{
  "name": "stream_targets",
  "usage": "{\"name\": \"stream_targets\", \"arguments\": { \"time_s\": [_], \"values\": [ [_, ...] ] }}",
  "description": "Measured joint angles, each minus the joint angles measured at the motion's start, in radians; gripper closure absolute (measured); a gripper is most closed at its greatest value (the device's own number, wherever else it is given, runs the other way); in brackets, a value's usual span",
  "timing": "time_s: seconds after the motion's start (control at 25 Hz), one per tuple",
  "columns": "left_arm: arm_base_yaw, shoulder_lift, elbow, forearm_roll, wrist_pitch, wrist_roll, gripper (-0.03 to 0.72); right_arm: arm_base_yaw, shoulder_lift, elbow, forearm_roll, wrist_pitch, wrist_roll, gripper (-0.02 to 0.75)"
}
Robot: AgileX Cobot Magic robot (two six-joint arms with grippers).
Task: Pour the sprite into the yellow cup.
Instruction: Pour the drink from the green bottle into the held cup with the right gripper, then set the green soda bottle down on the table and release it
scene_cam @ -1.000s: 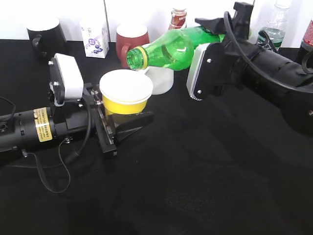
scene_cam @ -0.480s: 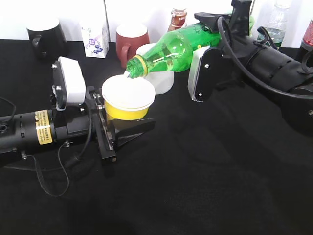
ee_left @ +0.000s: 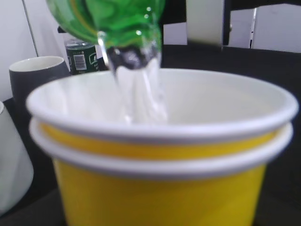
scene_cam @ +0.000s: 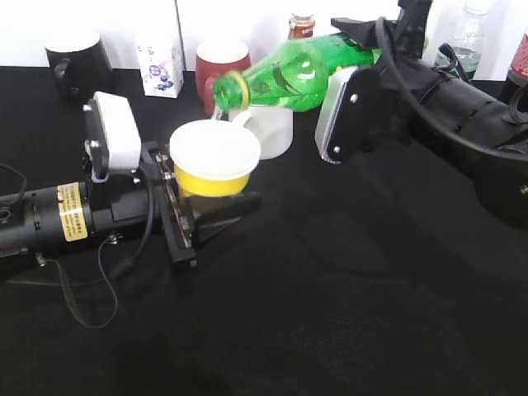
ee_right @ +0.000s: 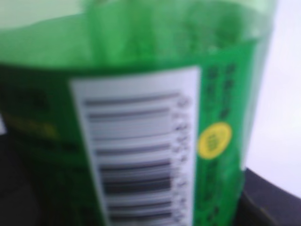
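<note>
Now the right end effector (scene_cam: 351, 62) grips the sprite (scene_cam: 285, 80) at its stiff labelled body, tilted over the yellow cup (scene_cam: 214, 161), which the left end effector (scene_cam: 177, 194) clamps; thin, light, crushable.

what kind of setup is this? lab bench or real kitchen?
Likely a lab tabletop rig, not a kitchen: a black cloth table against a plain white wall, with drink props lined along the back: black mug, milk carton, red mug.

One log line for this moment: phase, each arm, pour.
phase: pouring | right: sprite tilted, mouth over yellow cup | left: holds cup | stream entering cup
</note>
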Motion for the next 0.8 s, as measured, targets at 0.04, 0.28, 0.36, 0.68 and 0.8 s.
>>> {"name": "stream_targets", "arguments": {
  "time_s": [0.04, 0.28, 0.36, 0.68, 0.8],
  "values": [
    [0.0, 0.0, 0.0, -0.012, 0.0, 0.0, 0.249, 0.0, 0.0, 0.0, 0.0, 0.0, 0.041, 0.279],
    [0.0, 0.0, 0.0, -0.071, 0.0, 0.0, 0.249, 0.0, 0.0, 0.0, 0.004, -0.001, 0.564, 0.279],
    [0.0, 0.0, 0.0, -0.135, 0.0, 0.0, 0.249, 0.0, 0.0, 0.0, 0.023, -0.001, 0.853, 0.279],
    [0.0, 0.0, 0.0, -0.571, 0.0, 0.109, 0.249, 0.0, 0.0, 0.0, 0.038, -0.002, 1.415, 0.279],
    [0.042, 0.034, -0.008, -0.698, -0.003, 0.154, 0.249, 0.0, 0.0, 0.0, 0.038, -0.002, 1.423, 0.28]
  ]
}}
